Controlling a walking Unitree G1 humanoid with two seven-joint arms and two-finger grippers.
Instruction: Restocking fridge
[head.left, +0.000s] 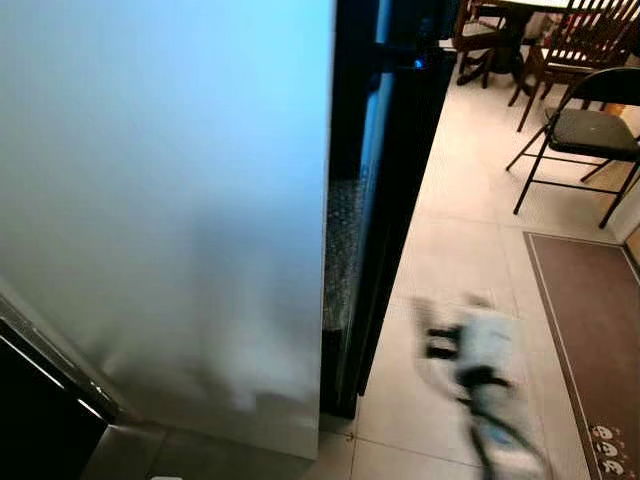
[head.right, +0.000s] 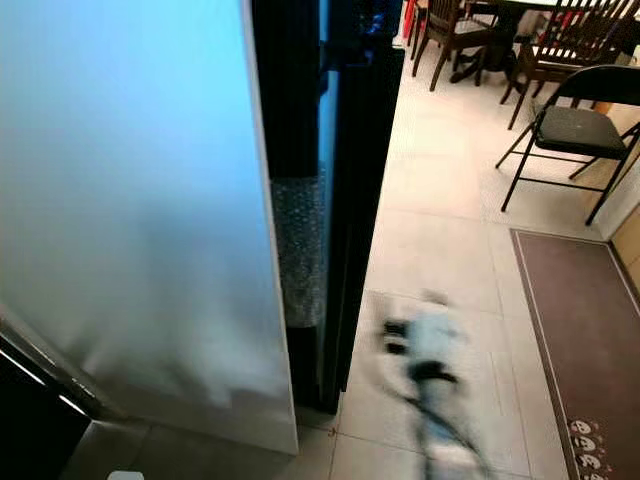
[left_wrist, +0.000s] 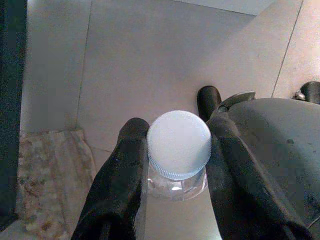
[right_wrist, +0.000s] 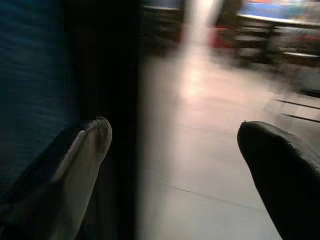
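Note:
The tall pale fridge door (head.left: 170, 200) fills my left side, with the black fridge edge (head.left: 385, 150) just right of it. In the left wrist view my left gripper (left_wrist: 177, 131) is shut on a clear bottle with a white cap (left_wrist: 178, 150), held upright above the tiled floor. My right arm (head.left: 480, 375) is a blur low over the floor, right of the fridge. The right gripper (right_wrist: 175, 135) is open in its wrist view, its fingers wide apart with nothing between them, next to the dark fridge side (right_wrist: 100, 60).
A strip of bubble wrap (head.right: 300, 250) covers the fridge edge. A black folding chair (head.left: 585, 130) and a brown mat (head.left: 590, 330) lie to the right. Wooden dining chairs (head.left: 565, 40) stand at the far right. A marbled patch of floor (left_wrist: 50, 170) shows left of the bottle.

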